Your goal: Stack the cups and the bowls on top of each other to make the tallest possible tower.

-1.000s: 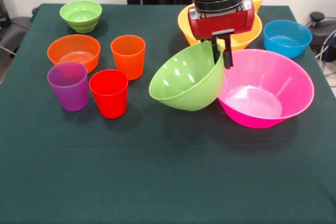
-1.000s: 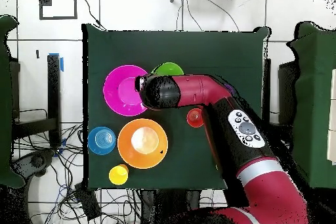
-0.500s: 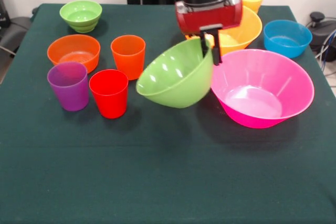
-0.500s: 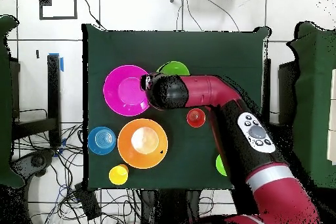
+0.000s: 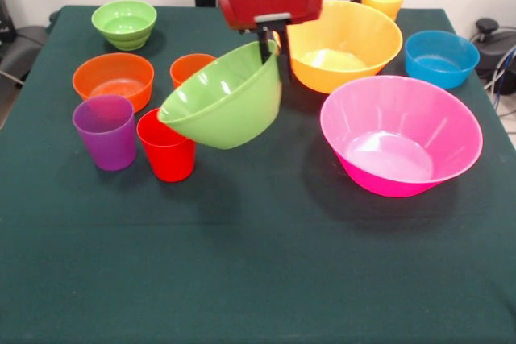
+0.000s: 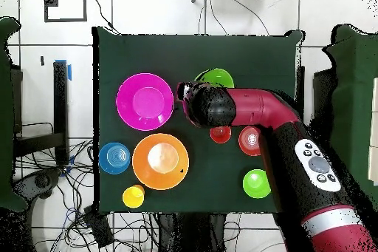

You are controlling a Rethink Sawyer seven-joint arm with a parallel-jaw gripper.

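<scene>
My claw [image 5: 272,47] is pinched shut on the rim of the medium light green bowl [image 5: 222,100], which hangs tilted below me, clear of the table [image 5: 242,279]. Just under its low edge stand the red cup [image 5: 168,147] and orange cup [image 5: 187,68]; dropping here could topple them. The large pink bowl sits just beside me, the large yellow-orange bowl farther off. A one-sided rim grip could slip.

table [image 5: 242,279]: dark green cloth | floor [image 6: 192,12]: white tiles | cables [image 6: 44,168]: floor
</scene>
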